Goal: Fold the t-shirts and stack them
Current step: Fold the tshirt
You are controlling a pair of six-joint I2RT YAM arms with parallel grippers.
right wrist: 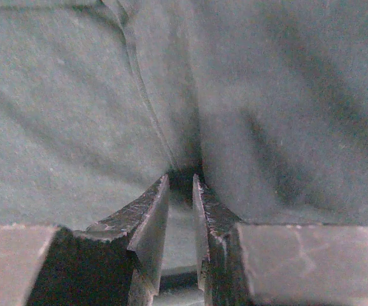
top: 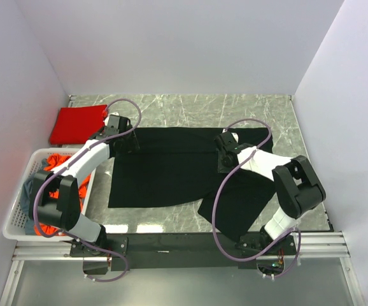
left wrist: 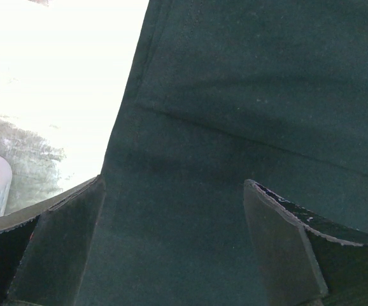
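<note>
We look down from high behind the arms; both wrist cameras peer past their fingers [left wrist: 56,248], close on the same black shirt [top: 165,172].

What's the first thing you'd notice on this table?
A big black t-shirt lies spread across the middle of the table. The right gripper pinches it, and the left gripper hangs open over its left edge. A bright red t-shirt lies folded in the far left corner, near a white basket.
</note>
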